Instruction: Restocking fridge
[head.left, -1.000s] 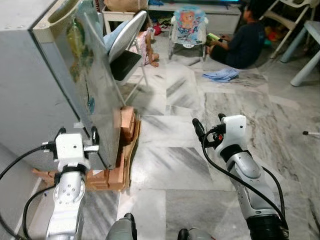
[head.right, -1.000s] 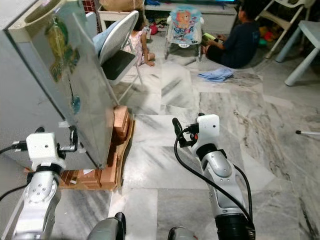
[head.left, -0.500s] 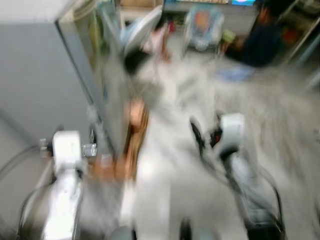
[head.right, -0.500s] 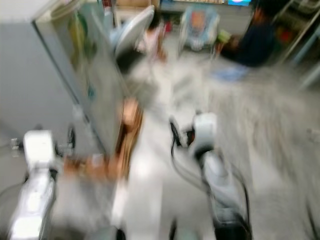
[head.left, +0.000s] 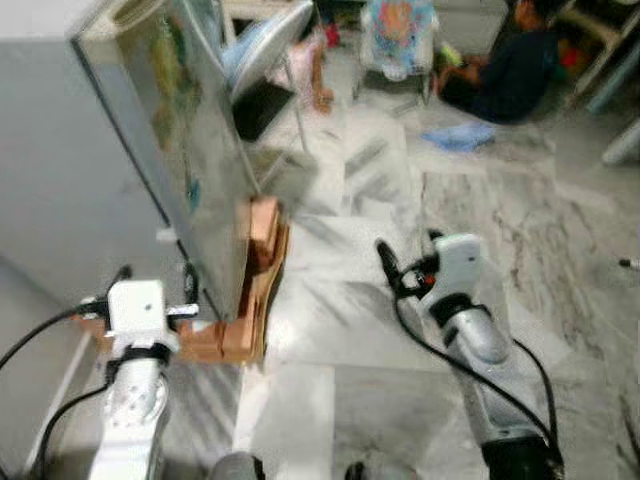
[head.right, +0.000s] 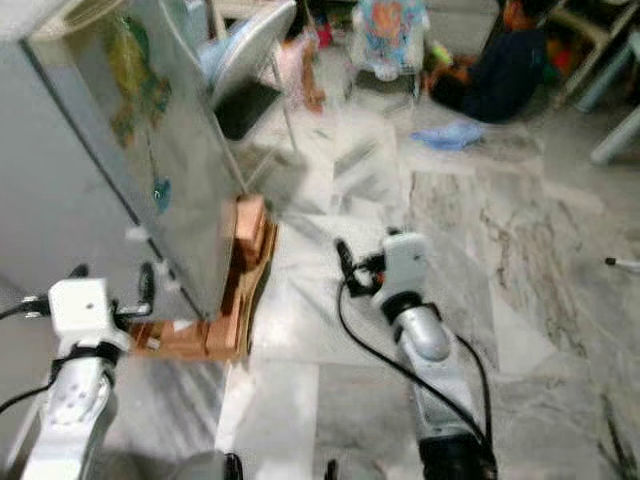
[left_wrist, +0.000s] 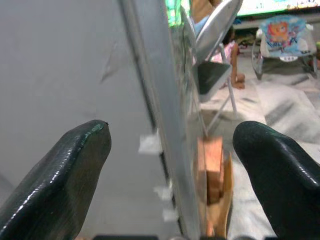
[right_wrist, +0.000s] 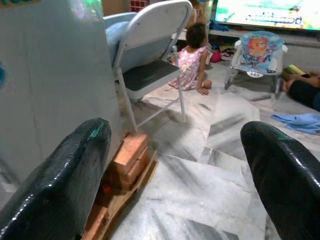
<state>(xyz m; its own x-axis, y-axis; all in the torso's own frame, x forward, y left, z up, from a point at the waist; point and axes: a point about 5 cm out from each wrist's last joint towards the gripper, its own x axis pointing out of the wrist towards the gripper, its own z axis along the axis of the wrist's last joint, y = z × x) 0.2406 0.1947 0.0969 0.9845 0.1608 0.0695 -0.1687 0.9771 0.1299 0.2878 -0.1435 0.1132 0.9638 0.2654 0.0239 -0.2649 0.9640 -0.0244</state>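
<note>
Left wrist view, fridge (left_wrist: 160, 125) edge between spread left hand (left_wrist: 172, 165) fingers

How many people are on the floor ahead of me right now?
2. A person in dark clothes sits on the floor by the blue cloth; a small person in pink sits behind the folding chair. Others may be hidden behind the fridge.
</note>
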